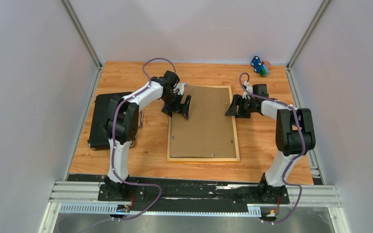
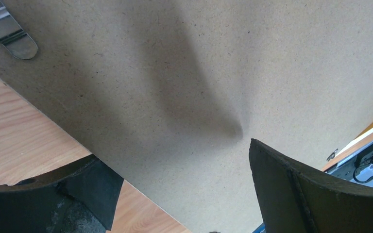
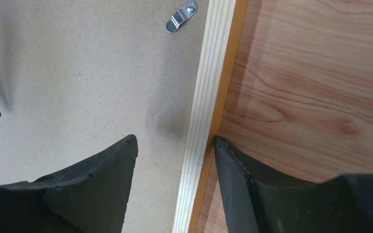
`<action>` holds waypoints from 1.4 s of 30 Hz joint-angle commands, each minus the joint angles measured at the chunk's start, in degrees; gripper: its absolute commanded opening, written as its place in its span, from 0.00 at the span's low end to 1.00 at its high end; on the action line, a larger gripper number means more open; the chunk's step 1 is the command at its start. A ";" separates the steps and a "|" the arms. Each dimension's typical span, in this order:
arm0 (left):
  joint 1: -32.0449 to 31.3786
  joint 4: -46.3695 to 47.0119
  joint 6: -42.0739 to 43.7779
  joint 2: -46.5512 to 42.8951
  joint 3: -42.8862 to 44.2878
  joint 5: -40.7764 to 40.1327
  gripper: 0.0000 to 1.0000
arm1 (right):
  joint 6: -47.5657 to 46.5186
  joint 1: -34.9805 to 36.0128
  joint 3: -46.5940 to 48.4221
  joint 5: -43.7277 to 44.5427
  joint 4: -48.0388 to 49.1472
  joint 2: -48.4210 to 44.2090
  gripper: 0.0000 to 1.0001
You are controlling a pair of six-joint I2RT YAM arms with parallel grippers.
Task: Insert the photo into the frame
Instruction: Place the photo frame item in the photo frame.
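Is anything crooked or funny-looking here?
Maybe. The brown backing board looks crooked in the frame: by the left fingers its edge meets the table with no frame showing, yet by the right fingers the rail is plain to see.

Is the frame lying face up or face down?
Face down: the frame lies flat on the table, its brown backing board and a metal clip facing up.

Light orange-tan wooden rectangular frame (image 1: 202,158) lies flat at ctr of wood-grain table (image 1: 262,145), w/ plain brown backing board (image 1: 201,124) lying on it betw. the rails. Black rectangular case (image 1: 99,127) lies left of frame, nr table's left edge; small blue-and-green toy (image 1: 259,66) sits at far right corner. Left gripper (image 1: 178,109) is over board's far-left part; right gripper (image 1: 234,108) straddles frame's right rail nr its far end.
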 commanded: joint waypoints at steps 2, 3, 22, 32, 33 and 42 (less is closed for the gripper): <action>-0.16 -1.86 2.42 -3.61 2.09 -2.99 1.00 | -0.89 0.36 1.32 -1.17 0.94 0.71 0.62; -0.18 -2.00 2.39 -3.76 2.11 -2.89 1.00 | -0.90 0.34 1.37 -1.15 0.91 0.72 0.62; -0.06 -4.75 3.22 -8.18 1.88 -3.72 1.00 | -1.51 0.22 1.67 -2.74 0.68 0.34 0.62; -0.08 -0.73 6.92 -15.43 -2.72 -9.54 1.00 | -2.51 0.23 1.09 -2.53 1.21 -1.93 0.63; -0.10 -0.24 7.45 -16.00 -4.01 -9.93 1.00 | -2.69 0.22 0.94 -2.34 1.47 -2.28 0.63; -0.07 6.82 10.84 -23.35 -10.61 -16.85 1.00 | -6.21 -0.01 -1.67 1.44 4.45 -8.88 0.70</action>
